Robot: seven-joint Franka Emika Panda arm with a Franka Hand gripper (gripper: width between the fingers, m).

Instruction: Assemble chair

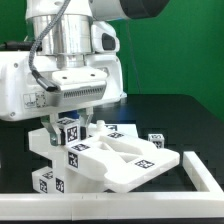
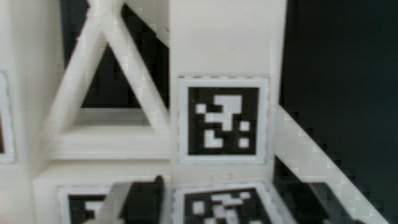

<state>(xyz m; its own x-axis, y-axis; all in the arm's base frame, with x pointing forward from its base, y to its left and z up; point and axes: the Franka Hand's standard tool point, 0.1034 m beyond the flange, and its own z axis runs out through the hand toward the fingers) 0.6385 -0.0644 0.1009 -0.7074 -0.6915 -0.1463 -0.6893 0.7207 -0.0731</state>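
The chair's matte white tagged pieces lie stacked together at the table's middle: flat slabs and blocky bars with black-and-white tags. My gripper hangs straight down over the stack's end nearer the exterior view's left. Its jaws flank a small tagged white block on top of the stack and appear closed on it. In the wrist view the gripper has a dark finger beside that block's tag. Beyond it shows a white frame piece with another tag.
A small tagged cube sits apart toward the exterior view's right. A long thin white rail runs along the front and right of the black table. My large white arm is at the exterior view's left.
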